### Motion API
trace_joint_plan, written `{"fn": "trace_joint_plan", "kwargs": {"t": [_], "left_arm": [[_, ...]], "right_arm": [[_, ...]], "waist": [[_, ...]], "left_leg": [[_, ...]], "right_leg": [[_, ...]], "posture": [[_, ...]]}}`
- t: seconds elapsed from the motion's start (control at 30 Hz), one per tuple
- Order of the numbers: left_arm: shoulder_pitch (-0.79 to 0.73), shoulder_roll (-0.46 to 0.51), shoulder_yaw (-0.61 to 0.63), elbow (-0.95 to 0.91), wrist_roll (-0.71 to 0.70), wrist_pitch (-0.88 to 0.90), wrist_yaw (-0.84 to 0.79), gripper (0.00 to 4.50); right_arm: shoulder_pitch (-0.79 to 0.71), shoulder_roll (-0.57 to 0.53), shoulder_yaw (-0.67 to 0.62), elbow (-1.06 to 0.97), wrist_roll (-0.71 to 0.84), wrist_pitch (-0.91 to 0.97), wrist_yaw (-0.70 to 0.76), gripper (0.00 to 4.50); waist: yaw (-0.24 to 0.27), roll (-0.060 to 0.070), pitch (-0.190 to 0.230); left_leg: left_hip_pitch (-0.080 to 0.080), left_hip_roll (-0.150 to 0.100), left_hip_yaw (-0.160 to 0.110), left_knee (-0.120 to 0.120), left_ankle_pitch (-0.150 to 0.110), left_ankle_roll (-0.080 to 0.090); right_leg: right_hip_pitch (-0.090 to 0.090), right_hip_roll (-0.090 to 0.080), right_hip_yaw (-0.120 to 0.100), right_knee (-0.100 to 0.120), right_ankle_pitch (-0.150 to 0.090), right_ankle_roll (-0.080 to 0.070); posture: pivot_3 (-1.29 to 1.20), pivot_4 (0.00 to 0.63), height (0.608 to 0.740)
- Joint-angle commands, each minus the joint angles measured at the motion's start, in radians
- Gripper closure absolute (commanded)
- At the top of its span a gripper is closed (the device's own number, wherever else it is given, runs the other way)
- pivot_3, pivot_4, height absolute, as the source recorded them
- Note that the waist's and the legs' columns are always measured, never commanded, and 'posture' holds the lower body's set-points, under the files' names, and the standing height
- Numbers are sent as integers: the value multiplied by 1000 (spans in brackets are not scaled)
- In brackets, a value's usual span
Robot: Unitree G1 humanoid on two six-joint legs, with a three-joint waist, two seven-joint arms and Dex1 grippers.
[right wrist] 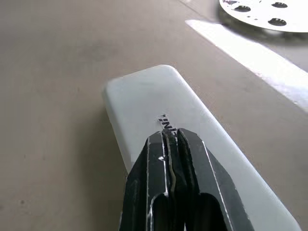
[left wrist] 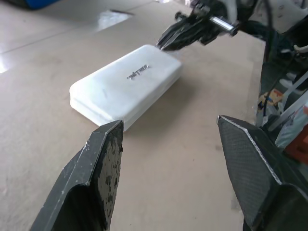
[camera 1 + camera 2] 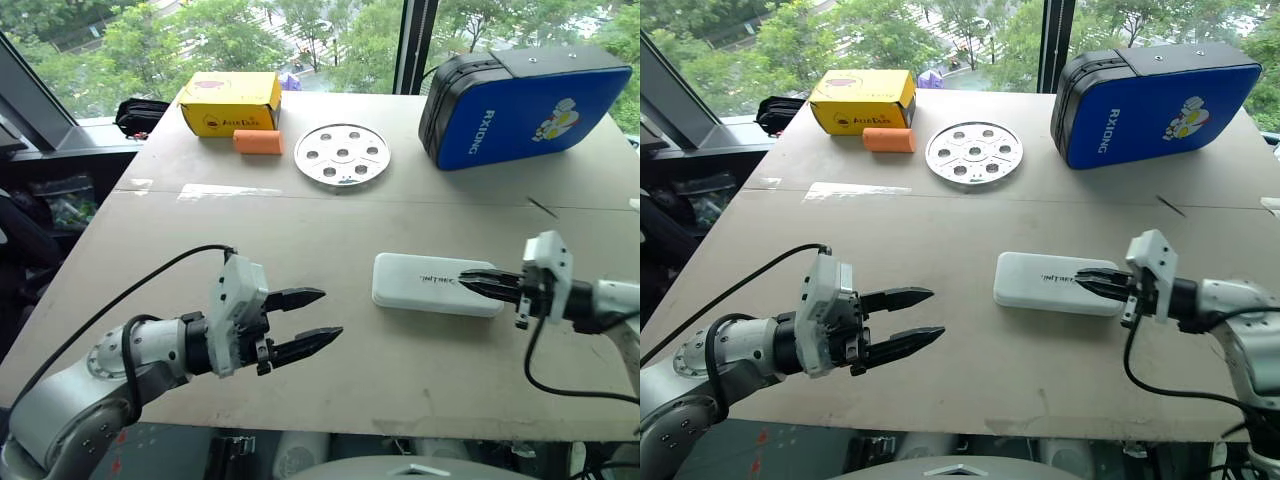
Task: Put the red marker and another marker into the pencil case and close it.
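The white pencil case (image 3: 435,285) lies flat on the table with its lid up, right of centre near the front. My right gripper (image 3: 465,284) is shut, and its tips are over the right end of the case lid, by the black lettering (image 1: 166,122). Whether they touch the lid I cannot tell. My left gripper (image 3: 333,313) hovers open and empty to the left of the case, pointing toward it, a hand's width away. The red marker and the other marker are out of view.
At the back stand a yellow carton (image 3: 228,103), an orange cylinder (image 3: 258,142), a round metal disc with holes (image 3: 343,154) and a large blue zip bag (image 3: 525,105). The table's front edge (image 3: 330,430) runs just below both grippers.
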Motion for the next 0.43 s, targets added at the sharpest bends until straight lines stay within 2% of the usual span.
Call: {"fn": "trace_joint_plan", "kwargs": {"t": [0.03,0.17,0.23,0.27,0.43], "left_arm": [[76,-6,29,23,46,-51,-74,1359],[223,-12,116,58,105,-117,-169,1359],[271,-17,144,69,126,-141,-202,1359],[286,-19,152,72,136,-151,-215,1359],[291,-7,172,74,132,-135,-241,1359]], "right_arm": [[167,-23,-159,-5,-4,-130,55,3288],[418,-1,-382,59,6,-254,128,1362],[501,5,-466,85,30,-280,159,378],[526,5,-491,95,37,-293,168,35],[599,9,-557,89,66,-303,170,35]], "waist": [[1,-1,0],[0,1,1],[0,2,1],[0,2,1],[-3,1,1]], "left_leg": [[0,0,-1,0,0,0],[1,2,-1,-4,0,0],[1,2,1,-4,-1,0],[2,3,2,-4,-1,0],[3,5,5,-2,-1,0]], "right_leg": [[0,0,-2,0,0,0],[0,1,-2,-1,-2,-3],[0,0,-1,-2,-2,-4],[0,0,-1,-2,-3,-4],[0,-2,3,-2,-4,-3]], "posture": [[0,150,740],[0,150,740],[0,150,740],[0,150,740],[0,150,740]]}}
